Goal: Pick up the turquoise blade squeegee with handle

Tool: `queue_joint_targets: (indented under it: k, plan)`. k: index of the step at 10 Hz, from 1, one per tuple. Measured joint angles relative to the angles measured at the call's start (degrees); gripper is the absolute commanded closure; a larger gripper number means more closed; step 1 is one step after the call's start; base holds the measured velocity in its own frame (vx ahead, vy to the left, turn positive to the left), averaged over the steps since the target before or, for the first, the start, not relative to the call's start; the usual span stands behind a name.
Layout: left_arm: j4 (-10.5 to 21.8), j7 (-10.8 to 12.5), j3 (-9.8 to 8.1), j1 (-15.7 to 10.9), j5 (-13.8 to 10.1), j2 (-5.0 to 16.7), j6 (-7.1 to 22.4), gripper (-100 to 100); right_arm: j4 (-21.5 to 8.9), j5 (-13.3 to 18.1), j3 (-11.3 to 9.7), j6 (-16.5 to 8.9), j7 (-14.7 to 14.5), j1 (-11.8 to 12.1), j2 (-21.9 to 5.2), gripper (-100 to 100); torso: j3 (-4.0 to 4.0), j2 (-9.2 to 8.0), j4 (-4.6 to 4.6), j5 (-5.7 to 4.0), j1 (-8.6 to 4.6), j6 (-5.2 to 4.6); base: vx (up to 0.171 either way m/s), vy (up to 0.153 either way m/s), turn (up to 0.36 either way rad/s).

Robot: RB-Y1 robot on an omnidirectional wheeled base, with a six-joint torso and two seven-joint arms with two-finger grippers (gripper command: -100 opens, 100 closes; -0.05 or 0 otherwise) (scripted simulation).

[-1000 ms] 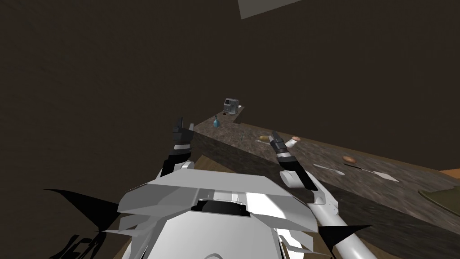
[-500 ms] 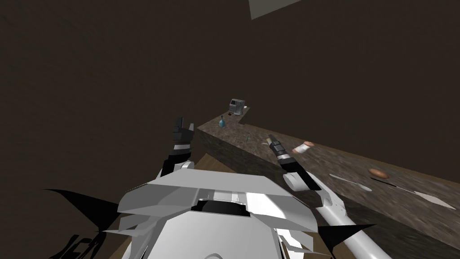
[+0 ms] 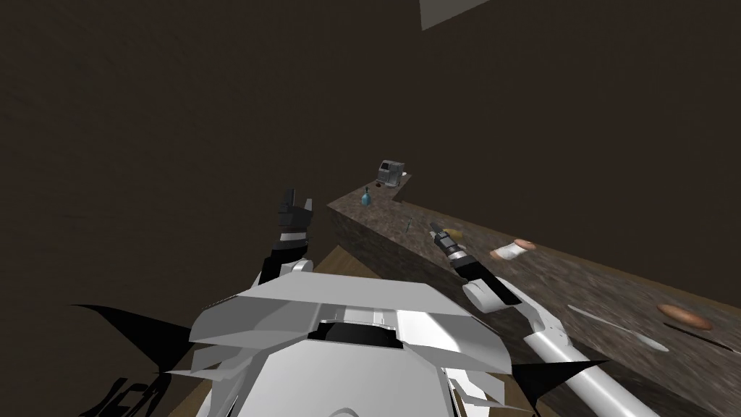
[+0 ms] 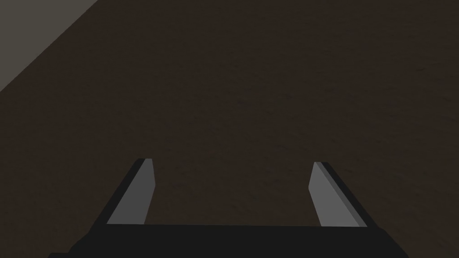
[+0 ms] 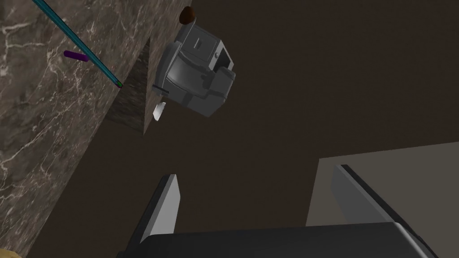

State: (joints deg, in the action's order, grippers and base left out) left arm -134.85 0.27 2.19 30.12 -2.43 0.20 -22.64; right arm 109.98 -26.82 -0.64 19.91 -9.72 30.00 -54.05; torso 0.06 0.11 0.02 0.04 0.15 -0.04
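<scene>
The left arm (image 3: 278, 260) has a black forearm with a pale grey band at the wrist. The right arm (image 3: 579, 369) is a white tube with black joints and a rounded white elbow. The left claw (image 4: 233, 192) and right claw (image 5: 262, 201) each carry two thin, light grey blades on a dark box.

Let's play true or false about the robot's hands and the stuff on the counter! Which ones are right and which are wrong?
The right gripper is open. True.
The right gripper holds the turquoise squeegee. False: it lies on the marble counter, apart from the gripper.
The left gripper is shut. False: its fingers stand apart.
A small purple thing lies beside the squeegee. True.
A grey machine stands on the counter. True.
</scene>
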Motion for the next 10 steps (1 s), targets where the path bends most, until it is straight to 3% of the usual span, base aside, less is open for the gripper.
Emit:
queue_joint_targets:
  k: [3, 6, 10]
  plan:
    - [0.0, 0.0, 0.01, -0.01, 0.0, 0.0, 0.0, 0, -1.96, -3.09, -2.33, -1.75, -1.03, 1.35, -5.0, -100, 0.02, 0.04, 0.01, 0.0, 0.06, 0.04, 0.035, 0.057, 0.162]
    - [0.0, 0.0, 0.0, -0.01, 0.0, 0.0, 0.0, 0, -4.27, -4.91, -4.04, -1.46, -1.45, 2.72, -9.53, -100, -0.02, -0.04, -0.01, -0.01, 0.0, 0.04, 0.023, 0.039, 0.118]
    - [0.0, 0.0, 0.0, 0.0, 0.0, 0.0, 0.0, 0, -8.75, -8.5, -7.92, -2.43, -2.2, 3.45, -16.83, -100, 0.05, 0.08, 0.02, 0.01, 0.07, 0.02, 0.054, 0.059, 0.171]
